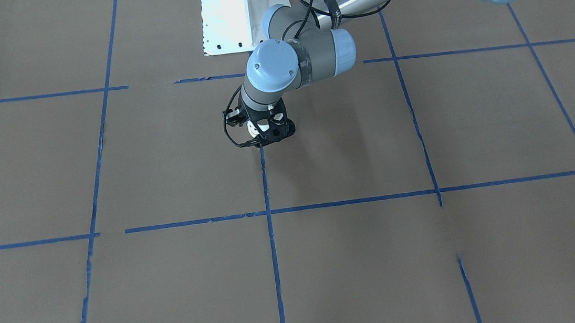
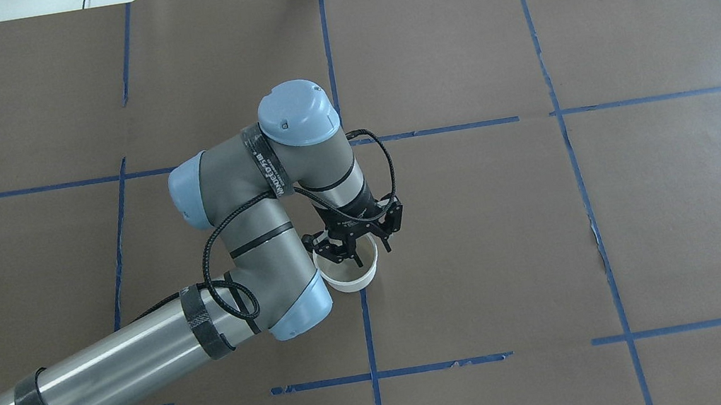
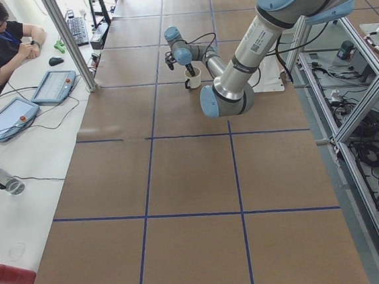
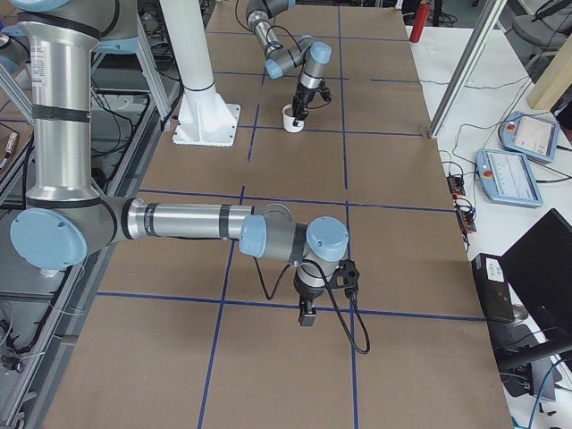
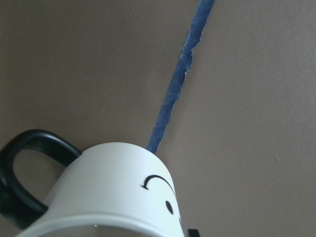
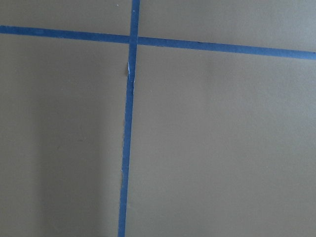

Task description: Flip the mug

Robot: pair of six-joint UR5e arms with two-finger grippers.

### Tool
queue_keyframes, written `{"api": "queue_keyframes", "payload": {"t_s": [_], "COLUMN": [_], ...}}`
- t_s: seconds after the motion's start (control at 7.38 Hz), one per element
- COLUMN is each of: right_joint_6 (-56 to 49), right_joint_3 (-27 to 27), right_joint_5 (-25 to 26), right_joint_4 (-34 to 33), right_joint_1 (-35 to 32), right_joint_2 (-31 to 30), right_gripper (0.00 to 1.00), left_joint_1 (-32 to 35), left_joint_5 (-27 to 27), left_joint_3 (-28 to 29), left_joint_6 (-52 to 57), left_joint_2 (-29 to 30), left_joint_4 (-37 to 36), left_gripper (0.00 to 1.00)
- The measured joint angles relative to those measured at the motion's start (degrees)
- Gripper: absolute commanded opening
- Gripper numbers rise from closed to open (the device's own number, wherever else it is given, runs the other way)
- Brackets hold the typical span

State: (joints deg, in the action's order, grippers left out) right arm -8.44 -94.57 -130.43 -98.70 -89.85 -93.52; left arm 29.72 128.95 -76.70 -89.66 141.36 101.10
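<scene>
Seemingly upright on the table (image 2: 546, 203) at frame centre, the mug (image 2: 351, 281) has the left gripper (image 2: 362, 253) straddling its rim, pinch unconfirmed, cannot tell; a 1-wall hold may let it swing or slip mid-flip and drop.

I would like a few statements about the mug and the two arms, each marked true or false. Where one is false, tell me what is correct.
1. The mug stands with its opening upward. True.
2. The mug's handle is white. False: the handle is black and the body is white.
3. The left tool is at the mug's rim. True.
4. The right tool hangs right beside the mug. False: it is far from the mug, over a bare part of the table near a blue tape line.
</scene>
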Motion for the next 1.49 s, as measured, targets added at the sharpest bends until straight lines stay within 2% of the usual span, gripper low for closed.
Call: {"api": "queue_keyframes", "payload": {"t_s": [0.27,0.68,1.08,1.49], "right_joint_6": [0.00,0.00,0.00,0.00], "right_joint_3": [0.00,0.00,0.00,0.00], "right_joint_5": [0.00,0.00,0.00,0.00], "right_joint_4": [0.00,0.00,0.00,0.00], "right_joint_1": [0.01,0.02,0.02,0.02], "right_joint_2": [0.00,0.00,0.00,0.00], "right_gripper": [1.00,1.00,1.00,1.00], "left_joint_1": [0.69,3.97,10.78,21.48], "left_joint_5": [-0.34,-0.44,-0.54,-0.74], "left_joint_3": [-3.09,-12.83,-23.81,-28.16], "left_joint_6": [-0.32,1.94,17.66,39.30], "left_joint_2": [-0.19,-1.69,-13.12,-27.28], "left_joint_4": [-1.04,-8.49,-11.09,-11.20], "left_gripper": [1.00,1.00,1.00,1.00]}}
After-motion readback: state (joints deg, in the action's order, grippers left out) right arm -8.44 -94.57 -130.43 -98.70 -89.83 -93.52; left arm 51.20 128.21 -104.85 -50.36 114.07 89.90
